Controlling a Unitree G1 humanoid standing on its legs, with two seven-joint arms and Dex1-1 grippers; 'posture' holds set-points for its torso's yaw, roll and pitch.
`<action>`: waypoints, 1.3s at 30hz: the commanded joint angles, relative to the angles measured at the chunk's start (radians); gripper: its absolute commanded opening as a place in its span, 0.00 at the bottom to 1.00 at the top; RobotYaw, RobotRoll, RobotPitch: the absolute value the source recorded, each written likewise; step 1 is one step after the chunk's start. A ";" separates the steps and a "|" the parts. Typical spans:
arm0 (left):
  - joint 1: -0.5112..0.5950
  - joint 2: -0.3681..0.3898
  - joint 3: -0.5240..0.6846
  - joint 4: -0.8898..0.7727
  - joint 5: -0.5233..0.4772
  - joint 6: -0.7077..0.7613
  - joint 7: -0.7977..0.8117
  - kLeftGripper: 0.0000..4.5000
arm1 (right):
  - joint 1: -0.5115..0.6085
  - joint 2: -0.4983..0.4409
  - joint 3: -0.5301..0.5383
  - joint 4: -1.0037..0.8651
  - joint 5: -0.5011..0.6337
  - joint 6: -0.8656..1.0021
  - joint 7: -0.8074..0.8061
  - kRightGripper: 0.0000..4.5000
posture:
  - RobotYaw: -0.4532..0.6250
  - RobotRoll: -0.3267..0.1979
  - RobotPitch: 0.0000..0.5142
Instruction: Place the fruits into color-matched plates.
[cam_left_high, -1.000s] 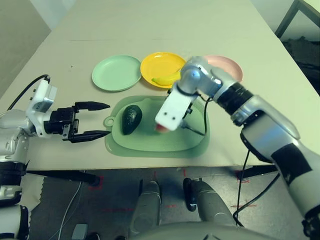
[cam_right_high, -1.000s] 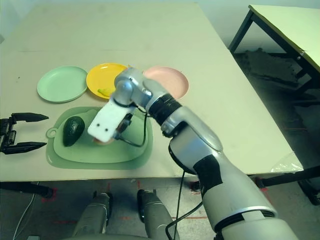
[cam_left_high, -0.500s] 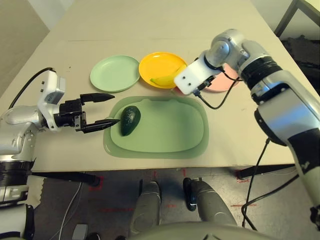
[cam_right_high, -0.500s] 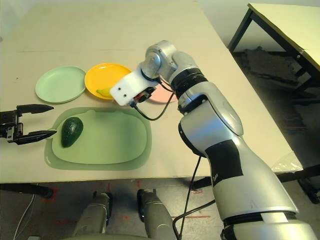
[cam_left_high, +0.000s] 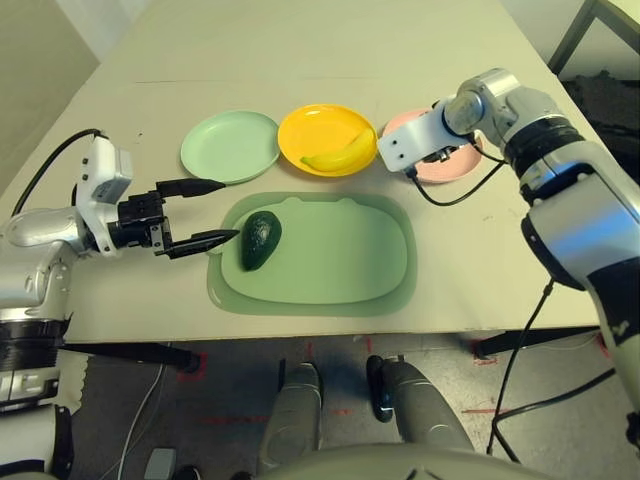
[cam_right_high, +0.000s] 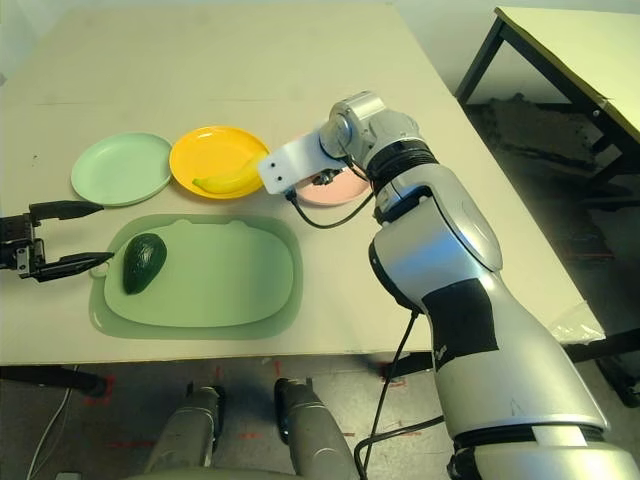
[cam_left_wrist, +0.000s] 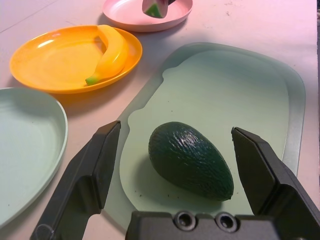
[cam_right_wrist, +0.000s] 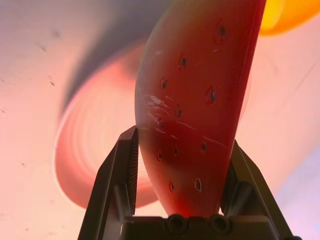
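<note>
A dark green avocado (cam_left_high: 260, 240) lies on the left part of the green cutting board (cam_left_high: 340, 270). My left gripper (cam_left_high: 230, 209) is open just left of it, its black fingers (cam_left_wrist: 95, 170) stopping just short of the avocado (cam_left_wrist: 190, 160). The yellow banana (cam_left_high: 338, 155) rests in the yellow plate (cam_left_high: 310, 125). The mint green plate (cam_left_high: 229, 146) holds nothing. My right gripper (cam_right_wrist: 180, 145) hangs over the pale pink plate (cam_left_high: 455, 165), shut on the red watermelon wedge (cam_right_wrist: 195, 100). The wedge's green rind (cam_left_wrist: 154, 9) sits low above that plate (cam_left_wrist: 125, 10).
The three plates stand in a row behind the cutting board. A black cable (cam_left_high: 440, 195) loops from my right wrist over the table beside the pink plate. Bare tabletop (cam_left_high: 320, 50) stretches beyond the plates. A second table's leg (cam_right_high: 480, 60) is off to the right.
My right arm has carried the watermelon wedge from the cutting board back and right to the pink plate. My left gripper has moved in toward the avocado, still open.
</note>
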 joint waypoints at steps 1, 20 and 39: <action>0.033 0.003 0.026 -0.022 0.011 -0.003 0.007 1.00 | 0.023 -0.013 0.006 0.012 -0.022 0.018 -0.025 0.48 | 0.48 0.62 0.43; 0.072 0.006 0.052 -0.011 0.008 -0.017 -0.027 1.00 | 0.066 -0.027 0.000 0.022 -0.057 0.078 -0.078 0.48 | 0.49 0.62 0.46; 0.010 0.006 0.030 0.058 0.030 -0.038 -0.054 1.00 | -0.019 -0.084 -0.014 0.010 -0.048 0.013 0.024 1.00 | 0.47 0.62 0.42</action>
